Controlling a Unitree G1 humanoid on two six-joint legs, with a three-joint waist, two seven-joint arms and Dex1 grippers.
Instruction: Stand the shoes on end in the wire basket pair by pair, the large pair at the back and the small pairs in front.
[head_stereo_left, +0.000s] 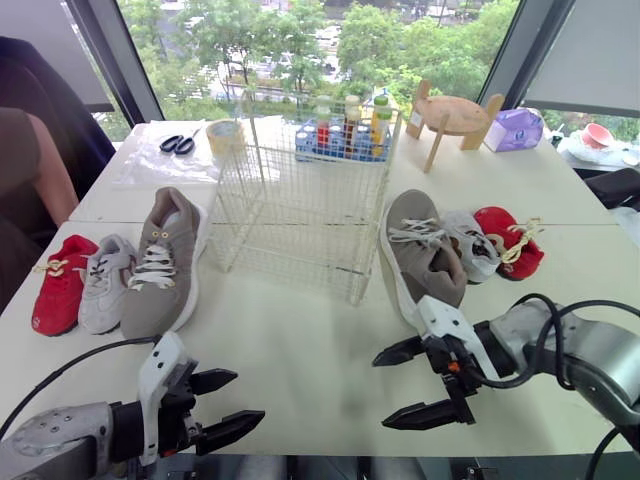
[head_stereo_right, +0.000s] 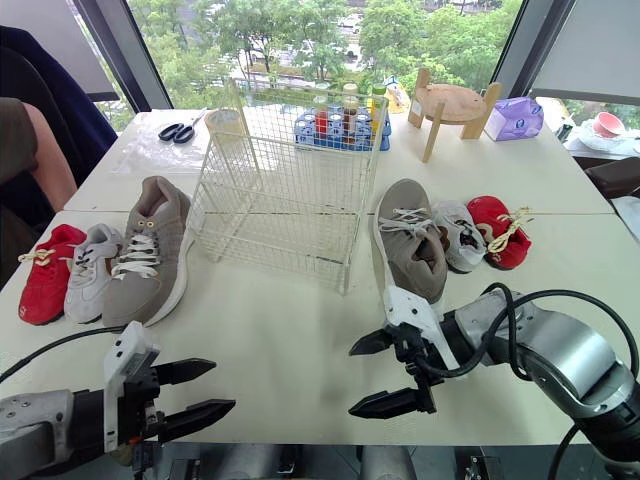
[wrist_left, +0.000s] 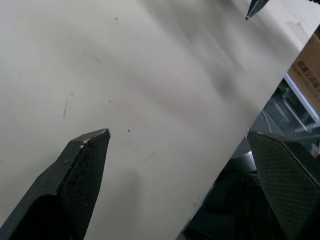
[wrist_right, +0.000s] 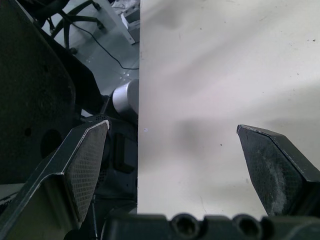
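Nearest you, the left gripper (head_stereo_left: 250, 395) and right gripper (head_stereo_left: 380, 392) hang wide open and empty over the worktop (head_stereo_left: 300, 335). Beyond them the wire basket (head_stereo_left: 300, 200) stands empty. A large grey sneaker (head_stereo_left: 160, 265), small grey sneaker (head_stereo_left: 103, 280) and red shoe (head_stereo_left: 60, 283) lie on its left, the matching trio (head_stereo_left: 425, 258) on its right, probably split so each arm reaches three. No brand is legible.

1. The worktop (head_stereo_left: 300, 340) bore a wire basket (head_stereo_left: 300, 200) at its centre.
2. At nine o'clock lay a red shoe (head_stereo_left: 60, 285), a small grey shoe (head_stereo_left: 103, 282) and a large grey shoe (head_stereo_left: 160, 265).
3. At three o'clock lay the other large grey shoe (head_stereo_left: 425, 262), the other small grey shoe (head_stereo_left: 470, 245) and the other red shoe (head_stereo_left: 508, 240).
4. Scissors (head_stereo_left: 178, 144) lay at eleven o'clock.
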